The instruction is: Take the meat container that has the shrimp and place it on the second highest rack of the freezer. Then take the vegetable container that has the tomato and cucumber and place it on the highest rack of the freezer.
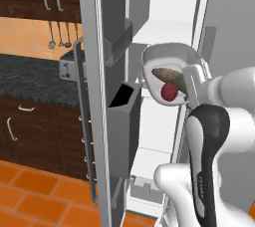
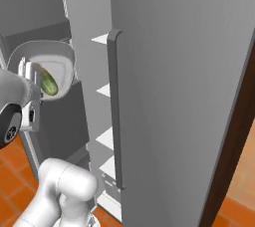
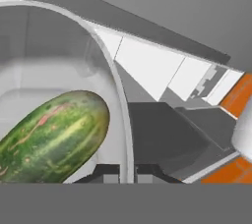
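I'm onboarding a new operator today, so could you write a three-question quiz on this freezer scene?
1. True or false: the gripper is shut on the rim of the container.
2. Which items lie inside that container? A) a shrimp B) a tomato and a cucumber C) nothing
3. Fill in: the freezer door stands ____.

Key:
1. True; the fingers pinch the rim, seen in the hand view.
2. B; the red tomato shows in the left base view, the cucumber in all three.
3. Open; white shelves and grey door bins are exposed.
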Tool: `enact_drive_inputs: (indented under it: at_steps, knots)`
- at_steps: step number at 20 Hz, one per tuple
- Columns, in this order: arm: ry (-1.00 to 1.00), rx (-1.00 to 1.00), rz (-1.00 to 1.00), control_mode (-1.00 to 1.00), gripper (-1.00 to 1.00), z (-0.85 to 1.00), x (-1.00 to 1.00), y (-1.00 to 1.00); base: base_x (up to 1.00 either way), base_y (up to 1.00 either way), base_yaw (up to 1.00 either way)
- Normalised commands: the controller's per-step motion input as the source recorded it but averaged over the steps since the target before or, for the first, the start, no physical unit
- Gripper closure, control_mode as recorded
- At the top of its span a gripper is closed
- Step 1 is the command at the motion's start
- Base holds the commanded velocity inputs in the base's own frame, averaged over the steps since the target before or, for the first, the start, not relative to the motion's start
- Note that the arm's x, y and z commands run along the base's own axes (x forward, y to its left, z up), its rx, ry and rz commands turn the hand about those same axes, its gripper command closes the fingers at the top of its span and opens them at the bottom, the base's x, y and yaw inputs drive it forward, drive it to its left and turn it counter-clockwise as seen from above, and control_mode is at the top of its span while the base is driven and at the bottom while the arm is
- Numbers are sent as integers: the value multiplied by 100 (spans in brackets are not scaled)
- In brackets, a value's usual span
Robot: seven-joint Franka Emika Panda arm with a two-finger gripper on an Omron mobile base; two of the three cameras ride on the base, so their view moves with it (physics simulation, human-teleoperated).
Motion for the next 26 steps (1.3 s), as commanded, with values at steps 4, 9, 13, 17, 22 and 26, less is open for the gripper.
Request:
enact_drive_inputs:
  at_steps: [4,9,13,17,22,26]
  knots:
    - [-7,0,-24,-100,100,34,53,20,0,0,0]
    - [-4,0,-25,-100,100,26,56,5,0,0,0]
    - [-10,7,-2,-100,100,21,38,-6,0,0,0]
    - [-6,15,-6,-100,100,21,50,-8,0,0,0]
    - [3,7,-9,-100,100,36,61,0,0,0,0]
    - [6,3,-1,-100,100,11,69,-11,0,0,0]
